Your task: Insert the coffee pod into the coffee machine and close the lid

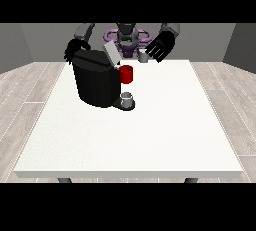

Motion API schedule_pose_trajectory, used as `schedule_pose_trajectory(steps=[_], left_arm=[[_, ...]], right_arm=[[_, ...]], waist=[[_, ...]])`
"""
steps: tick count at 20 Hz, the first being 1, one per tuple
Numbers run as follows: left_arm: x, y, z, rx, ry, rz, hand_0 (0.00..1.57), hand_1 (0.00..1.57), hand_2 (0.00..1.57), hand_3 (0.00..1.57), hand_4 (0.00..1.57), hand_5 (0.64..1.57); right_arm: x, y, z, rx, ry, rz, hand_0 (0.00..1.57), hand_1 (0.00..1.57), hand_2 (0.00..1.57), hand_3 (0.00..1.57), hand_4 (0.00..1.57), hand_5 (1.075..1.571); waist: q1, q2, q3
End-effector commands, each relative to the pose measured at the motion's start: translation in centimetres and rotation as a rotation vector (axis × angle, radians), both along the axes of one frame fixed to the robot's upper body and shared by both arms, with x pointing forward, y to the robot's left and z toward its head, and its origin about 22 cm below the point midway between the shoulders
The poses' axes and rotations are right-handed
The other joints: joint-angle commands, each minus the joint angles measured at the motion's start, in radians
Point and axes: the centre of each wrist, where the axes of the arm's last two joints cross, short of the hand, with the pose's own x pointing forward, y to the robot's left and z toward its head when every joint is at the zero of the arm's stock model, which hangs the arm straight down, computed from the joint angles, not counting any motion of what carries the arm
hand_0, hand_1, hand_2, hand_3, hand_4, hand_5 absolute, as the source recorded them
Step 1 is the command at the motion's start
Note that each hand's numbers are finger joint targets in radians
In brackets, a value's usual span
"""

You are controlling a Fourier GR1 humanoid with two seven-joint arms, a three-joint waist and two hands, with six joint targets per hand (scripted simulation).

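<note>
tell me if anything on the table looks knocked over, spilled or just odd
Nothing stands out. The coffee machine stands upright on the white table with its lid raised, a small grey cup sits upright at its base, and no spill shows.

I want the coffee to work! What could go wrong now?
The hand at the view's right hangs beside the small grey coffee pod without holding it, so it might knock it over. The lid stands open and tilted; the hand at the view's left, behind the coffee machine, could bump it early.
</note>
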Motion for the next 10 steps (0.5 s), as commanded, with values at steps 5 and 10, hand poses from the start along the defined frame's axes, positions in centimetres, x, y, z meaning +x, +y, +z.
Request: schedule_pose_trajectory(steps=[5, 10], left_arm=[[0.8, 0.7, 6.4, -0.014, -0.080, 0.037, 1.26, 1.26, 1.32, 1.25, 0.52, 1.571], [1.1, -2.8, 4.8, 0.021, -0.096, -0.017, 1.28, 1.28, 1.31, 1.23, 0.50, 1.571]], right_arm=[[1.3, 0.9, 4.0, -0.032, -0.066, 0.046, 0.00, 0.00, 0.00, 0.00, 0.55, 1.571], [1.7, 0.2, 2.7, -0.012, -0.089, -0.025, 0.00, 0.00, 0.00, 0.00, 0.46, 1.571]], waist=[[-0.077, 0.071, -0.0002], [-0.027, 0.094, 0.0004]])
